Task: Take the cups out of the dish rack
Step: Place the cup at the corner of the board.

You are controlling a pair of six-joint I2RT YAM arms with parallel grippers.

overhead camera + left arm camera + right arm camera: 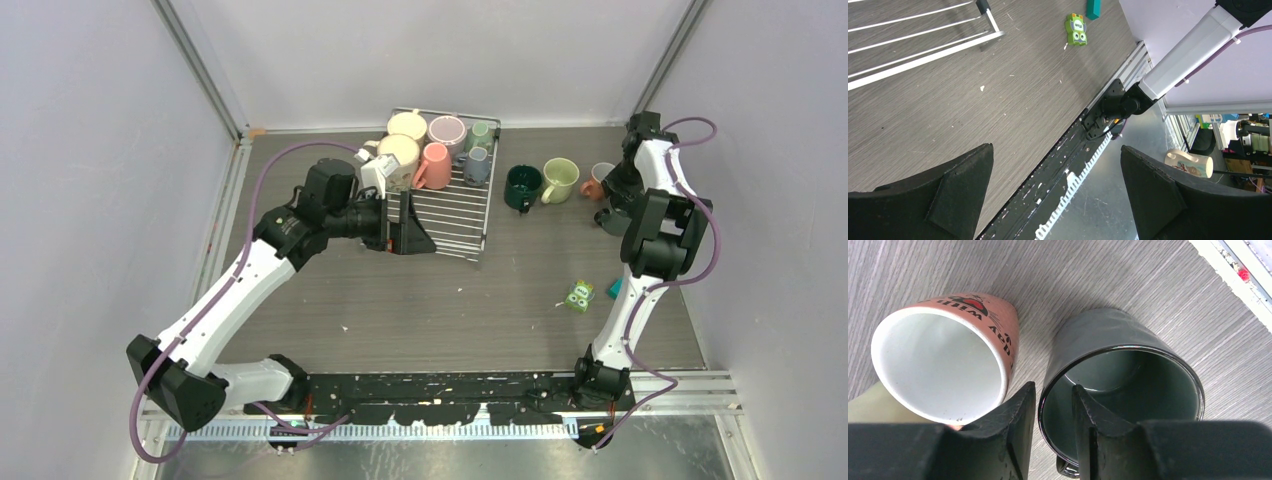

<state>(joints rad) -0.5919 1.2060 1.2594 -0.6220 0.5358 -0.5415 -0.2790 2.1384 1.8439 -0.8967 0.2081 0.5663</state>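
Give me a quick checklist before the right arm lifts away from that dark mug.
1. Right gripper clear of the dark grey mug: ok, fingers straddle its rim with slack.
2. That mug upright on the table: ok.
3. Room beside the salmon pink mug: not ok, one finger sits very near it.
4. Left gripper open, empty: ok.
5. Dish rack unloaded: not ok, cups stand at its far end.

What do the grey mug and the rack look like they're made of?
The grey mug looks like glazed ceramic: thick wall, glossy rim catching light. The rack is probably metal wire: thin, silvery, parallel bars.
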